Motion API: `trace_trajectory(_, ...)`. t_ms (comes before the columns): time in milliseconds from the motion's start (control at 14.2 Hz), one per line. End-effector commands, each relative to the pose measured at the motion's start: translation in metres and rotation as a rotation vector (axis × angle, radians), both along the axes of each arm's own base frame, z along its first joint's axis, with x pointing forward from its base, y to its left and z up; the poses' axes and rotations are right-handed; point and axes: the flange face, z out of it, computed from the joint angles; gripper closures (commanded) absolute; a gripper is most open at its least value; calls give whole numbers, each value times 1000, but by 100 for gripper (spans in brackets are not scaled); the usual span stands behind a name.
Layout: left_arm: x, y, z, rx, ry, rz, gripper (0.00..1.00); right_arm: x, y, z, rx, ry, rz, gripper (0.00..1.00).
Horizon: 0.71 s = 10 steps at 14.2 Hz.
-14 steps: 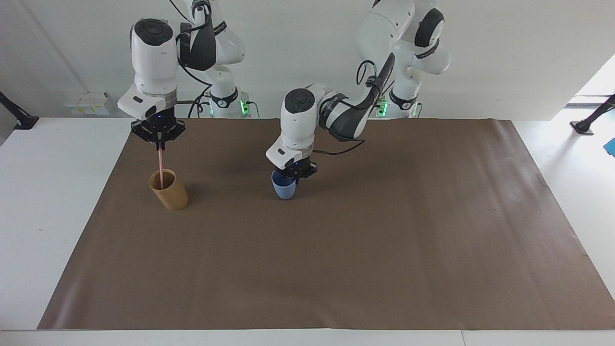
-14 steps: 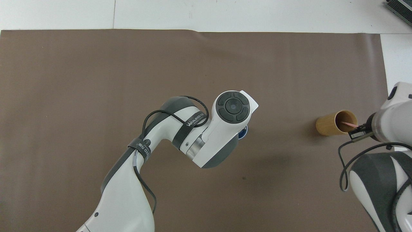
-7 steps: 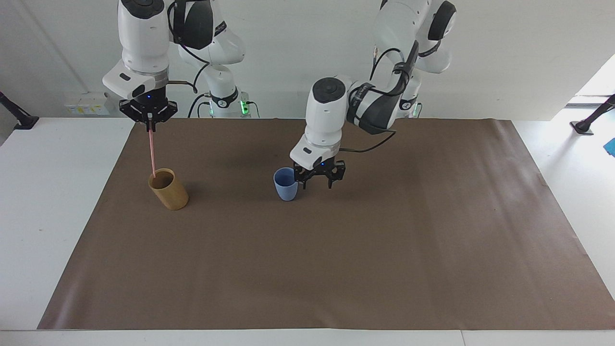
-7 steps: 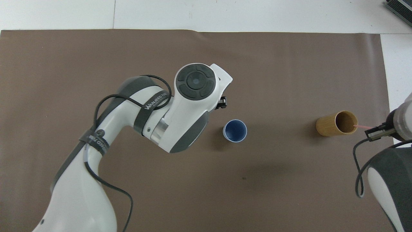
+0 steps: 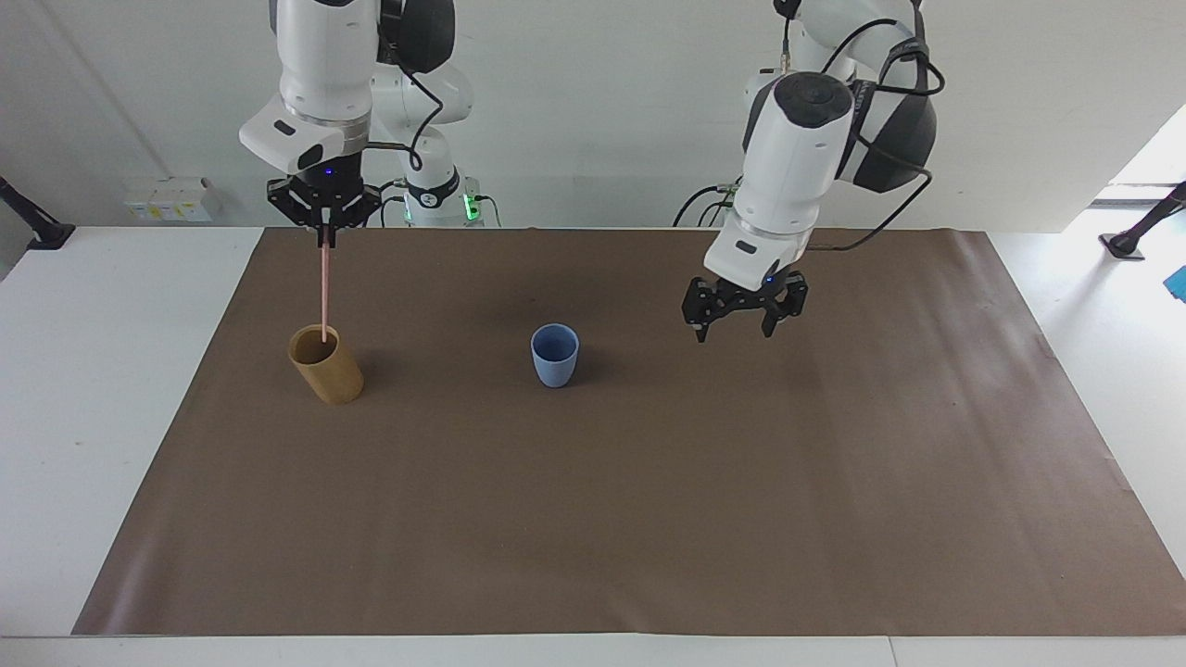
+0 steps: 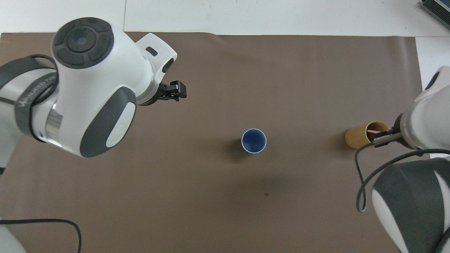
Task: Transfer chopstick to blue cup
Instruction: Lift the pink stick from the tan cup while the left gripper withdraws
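The blue cup (image 5: 555, 355) (image 6: 254, 141) stands upright alone in the middle of the brown mat. My right gripper (image 5: 325, 239) is shut on the top of the pale pink chopstick (image 5: 324, 292), which hangs straight down. Its lower tip is at the mouth of the tan cup (image 5: 326, 367). In the overhead view only a short pink bit of the chopstick (image 6: 372, 131) shows over that tan cup (image 6: 359, 138). My left gripper (image 5: 733, 332) (image 6: 173, 93) hangs open and empty above the mat, off to the blue cup's side toward the left arm's end.
A brown mat (image 5: 649, 500) covers most of the white table (image 5: 102, 371). The tan cup stands upright near the mat's edge at the right arm's end.
The left gripper opened, let go of the blue cup, rose and drew away toward its own end. The right gripper lifted the chopstick almost out of the tan cup.
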Motion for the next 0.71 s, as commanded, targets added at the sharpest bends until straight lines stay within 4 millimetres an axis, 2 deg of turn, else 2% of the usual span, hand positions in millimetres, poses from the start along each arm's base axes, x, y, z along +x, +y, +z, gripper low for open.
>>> trace_trajectory(0,-9,49,19,26,16,-40,0,5,25,1,214,-18,-189,100)
trace_trajectory(212,-6,91,26,43,46,-75,0,12,50,3,381,-66,-356,100)
trace_trajectory(282,-4,109,26,44,53,-82,0,7,75,-1,416,-43,-424,100)
trace_trajectory(423,-5,143,29,33,61,-118,0,-3,109,-2,475,-13,-566,100)
trace_trajectory(494,-7,158,35,19,57,-136,0,-6,122,-1,485,-20,-556,100)
trace_trajectory(635,-3,192,45,4,40,-153,0,-10,135,-6,481,-8,-534,100)
